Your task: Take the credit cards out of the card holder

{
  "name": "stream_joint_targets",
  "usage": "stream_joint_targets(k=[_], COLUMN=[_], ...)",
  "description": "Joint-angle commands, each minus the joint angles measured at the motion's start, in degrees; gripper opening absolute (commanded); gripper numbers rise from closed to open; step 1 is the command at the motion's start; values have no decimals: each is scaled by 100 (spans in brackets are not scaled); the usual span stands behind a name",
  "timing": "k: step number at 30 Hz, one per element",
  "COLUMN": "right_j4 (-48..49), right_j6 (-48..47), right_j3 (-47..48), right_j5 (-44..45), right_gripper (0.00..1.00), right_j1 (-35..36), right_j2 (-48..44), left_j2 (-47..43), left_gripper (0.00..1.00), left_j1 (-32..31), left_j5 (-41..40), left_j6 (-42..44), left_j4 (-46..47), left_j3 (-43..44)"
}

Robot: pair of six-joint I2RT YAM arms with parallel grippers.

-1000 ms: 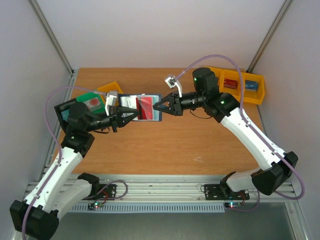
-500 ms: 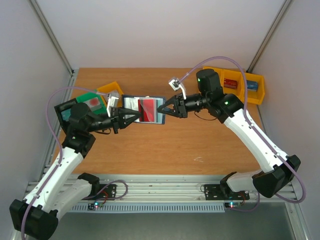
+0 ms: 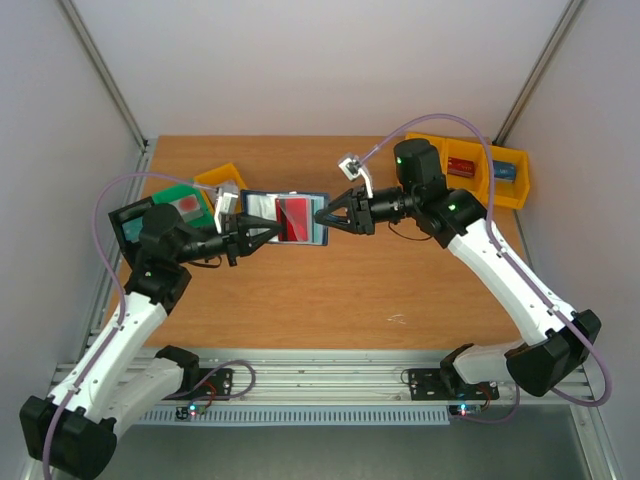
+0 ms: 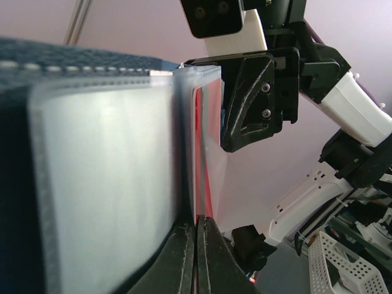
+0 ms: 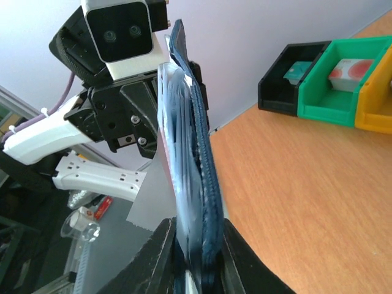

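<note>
Your two arms meet over the wooden table (image 3: 330, 290), sharing the navy-blue bifold card holder (image 3: 312, 232), which hangs spread open between them toward the table's far left, its grey-blue pocketed lining facing up at the top camera. Your left gripper (image 3: 270, 232) is pinched tight on the near-left edge of the holder's clear sleeve; in the left wrist view its fingers (image 4: 184, 257) are pressed together with only a thin red line between them. Whether they catch the card itself or only the sleeve cannot be told. Your right gripper (image 3: 322, 214) is clamped across the holder's opposite edge, one finger on each face in the right wrist view (image 5: 197, 245). The red credit card (image 3: 294, 218) sits inside a pocket near the fold, and a pale panel lies to its left. Just left of the holder stand a small yellow plastic bin (image 3: 222, 178), a green bin (image 3: 165, 195) holding a white item with a red spot (image 5: 349, 67), and a black bin (image 5: 278, 86) holding a pale object. At the far right, a row of yellow bins (image 3: 500, 195) holds a red item (image 3: 460, 168) and a blue item (image 3: 503, 171).
</note>
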Motion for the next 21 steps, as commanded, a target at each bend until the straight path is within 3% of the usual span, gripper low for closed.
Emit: stream_joint_targets(k=[1, 9, 15, 17, 21], right_j4=[770, 961, 924, 924, 1050], right_j6=[406, 503, 459, 454, 493], right_j3=[-129, -183, -79, -51, -54], right_j5=[-22, -5, 70, 70, -51], right_gripper=[21, 35, 36, 32, 9], right_j1=[74, 294, 433, 457, 457], right_j2=[-129, 90, 223, 256, 230], left_j2=[25, 35, 54, 67, 58], left_gripper=[0, 0, 0, 0, 0], left_j1=[34, 32, 29, 23, 21], left_j5=[-311, -272, -158, -119, -187], left_j6=[14, -155, -188, -210, -217], left_j4=[-41, 112, 266, 299, 247], left_j3=[67, 96, 83, 83, 83])
